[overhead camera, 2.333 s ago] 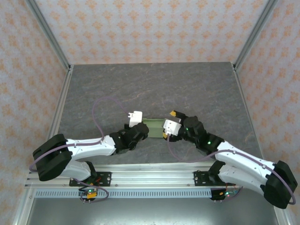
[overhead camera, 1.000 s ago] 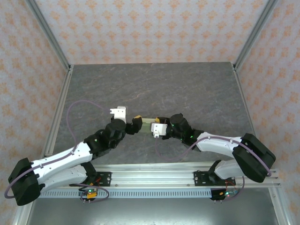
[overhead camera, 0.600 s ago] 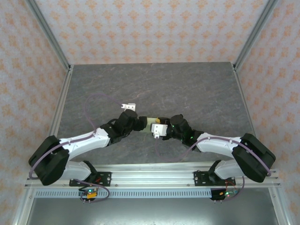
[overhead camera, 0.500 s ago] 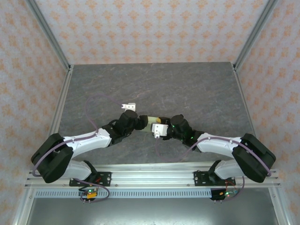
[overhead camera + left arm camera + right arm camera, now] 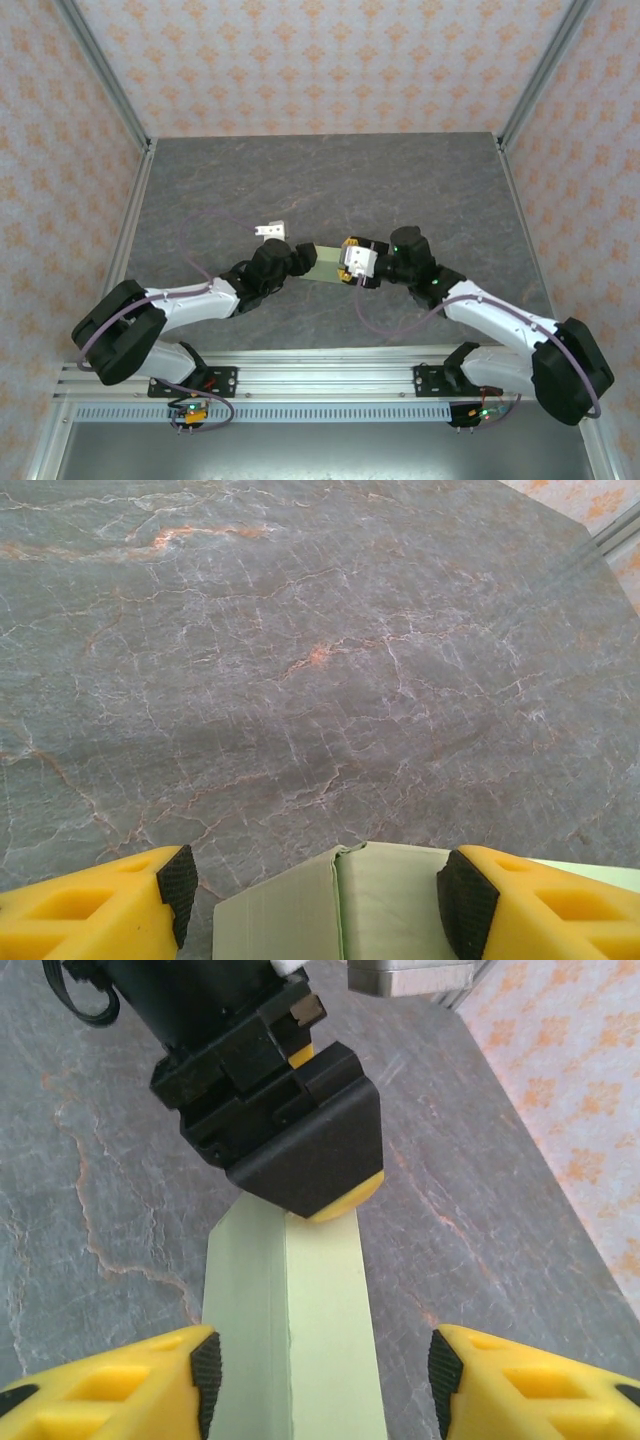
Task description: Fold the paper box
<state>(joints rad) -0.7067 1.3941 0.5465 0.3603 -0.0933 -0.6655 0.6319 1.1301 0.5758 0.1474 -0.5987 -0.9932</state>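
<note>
The two arms are bending inward from the front edge of the table (image 5: 420,180) and meeting a little way in, about midway across. The left gripper (image 5: 303,262) is facing right and the right gripper (image 5: 347,266) is facing left, almost tip to tip. The box (image 5: 326,262) is sitting between them as a narrow pale-green strip with a crease along it. In the left wrist view the yellow fingers (image 5: 90,905) are standing apart around one end of the box. The pad on that view's right is meeting the card and a gap is showing at the other pad, so this gripper is standing open. In the right wrist view that gripper's fingers (image 5: 110,1380) are likewise spread. One pad is touching the strip's edge and the other is standing clear, so it is not clamping. The strip's far end is meeting the yellow tip below the left gripper's black body. Whether the box is resting on the table I cannot tell. Beyond, the grey veined top is running back to patterned walls (image 5: 320,60).
</note>
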